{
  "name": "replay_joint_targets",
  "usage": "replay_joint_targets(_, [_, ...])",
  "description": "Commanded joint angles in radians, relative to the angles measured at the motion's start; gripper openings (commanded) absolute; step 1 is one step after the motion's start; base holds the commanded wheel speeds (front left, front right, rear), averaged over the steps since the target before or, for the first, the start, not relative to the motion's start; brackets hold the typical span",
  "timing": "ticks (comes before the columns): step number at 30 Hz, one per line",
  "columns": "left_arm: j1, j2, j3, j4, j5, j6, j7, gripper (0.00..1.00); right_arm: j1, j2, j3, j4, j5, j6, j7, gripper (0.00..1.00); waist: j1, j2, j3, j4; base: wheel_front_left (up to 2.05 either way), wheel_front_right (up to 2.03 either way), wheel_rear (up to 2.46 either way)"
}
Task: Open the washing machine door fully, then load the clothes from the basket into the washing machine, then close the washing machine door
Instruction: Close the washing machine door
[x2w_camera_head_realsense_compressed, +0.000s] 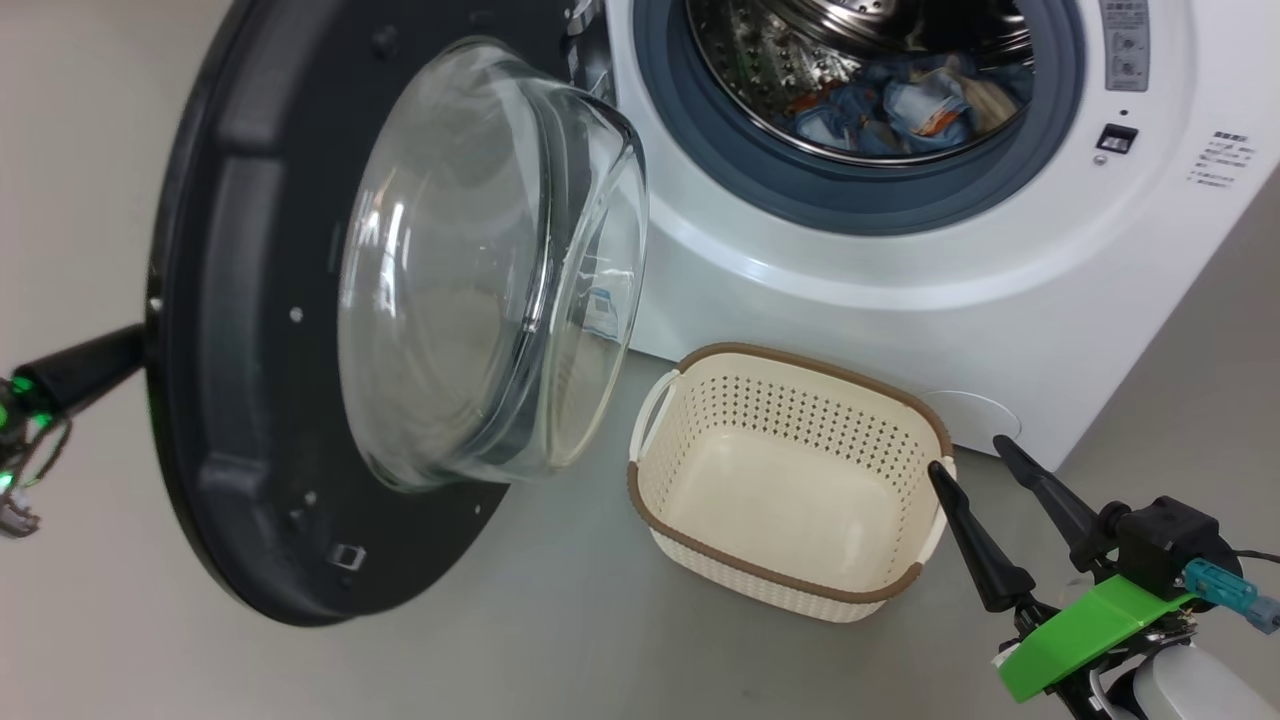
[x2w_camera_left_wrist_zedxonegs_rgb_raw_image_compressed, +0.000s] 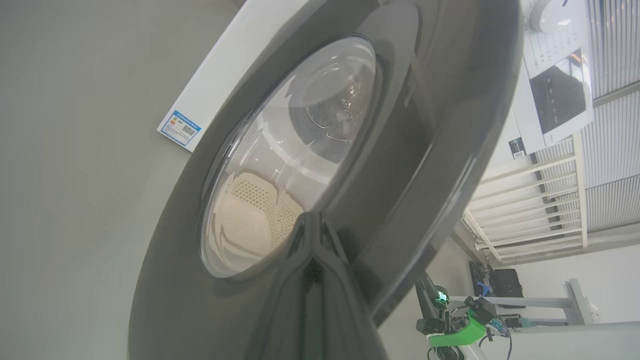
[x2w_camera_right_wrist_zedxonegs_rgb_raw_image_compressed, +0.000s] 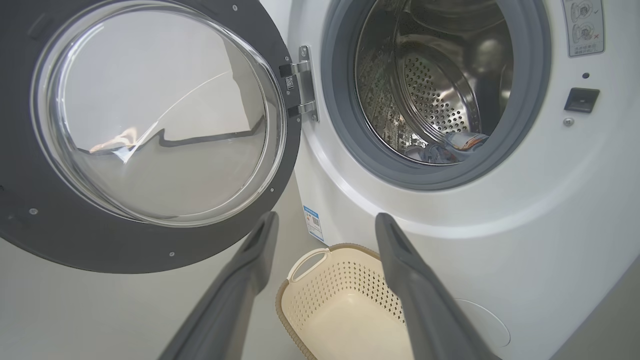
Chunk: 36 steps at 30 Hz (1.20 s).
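Swung wide on the hinge (x2w_camera_right_wrist_zedxonegs_rgb_raw_image_compressed: 302, 82) at the left of the washing machine (x2w_camera_head_realsense_compressed: 900, 330), the washing machine door (x2w_camera_head_realsense_compressed: 250, 330), inner face and bulging glass bowl (x2w_camera_head_realsense_compressed: 480, 270) turned toward the head camera; lower edge hanging clear of the floor (x2w_camera_head_realsense_compressed: 560, 640), free edge far out to the machine's left. Closed on nothing, the left gripper (x2w_camera_left_wrist_zedxonegs_rgb_raw_image_compressed: 310, 235), tips together and set against the door's glossy outer face, out beyond the machine's left side. Heaped low inside the machine's steel drum, behind the grey-blue gasket (x2w_camera_head_realsense_compressed: 720, 150), the clothes (x2w_camera_head_realsense_compressed: 900, 110). On the floor just in front of the machine, below the drum mouth, the basket (x2w_camera_head_realsense_compressed: 800, 410), bare cream bottom showing; an open strip of floor between its left handle and the door's glass bowl. Spread wide and holding nothing, the right gripper (x2w_camera_head_realsense_compressed: 968, 454), above the basket's right end, in front of the machine's lower right; a clear gap between its fingertips and the machine's white front panel.
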<state>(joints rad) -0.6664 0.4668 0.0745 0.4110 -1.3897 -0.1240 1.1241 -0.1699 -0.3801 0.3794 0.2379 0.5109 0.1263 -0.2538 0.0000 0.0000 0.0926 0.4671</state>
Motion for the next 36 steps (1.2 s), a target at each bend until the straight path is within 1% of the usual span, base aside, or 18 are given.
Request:
replay_joint_targets(1, [-0.005,0.029,0.016,-0.053,-0.014,-0.007,0.017,0.00,0.007,-0.009,0.006,-0.020,0.016,0.004,-0.008,1.00,0.0000,0.0000,-0.011,-0.014,0.00,0.00,0.00])
replay_joint_targets(10, [0.037,-0.027,-0.043,-0.191,-0.034,-0.006,0.045,0.00,0.029,0.007,-0.013,-0.020,0.011,0.004,-0.008,1.00,0.0000,0.0000,-0.040,-0.073,0.00,0.00,0.00])
replay_joint_targets(17, [0.059,-0.062,-0.075,-0.268,-0.024,0.009,0.044,0.00,0.036,0.017,-0.022,-0.022,0.007,0.004,-0.008,1.00,0.0000,0.0000,-0.046,-0.127,0.00,0.00,0.00])
replay_joint_targets(29, [0.061,-0.106,-0.100,-0.289,0.001,0.013,0.007,0.00,0.040,0.029,-0.038,-0.025,0.003,0.004,-0.008,1.00,0.0000,0.0000,-0.051,-0.257,0.00,0.00,0.00])
replay_joint_targets(36, [0.053,-0.114,-0.105,-0.283,0.019,0.012,-0.013,0.00,0.043,0.027,-0.051,-0.029,0.003,0.004,-0.008,1.00,0.0000,0.0000,-0.042,-0.297,0.00,0.00,0.00])
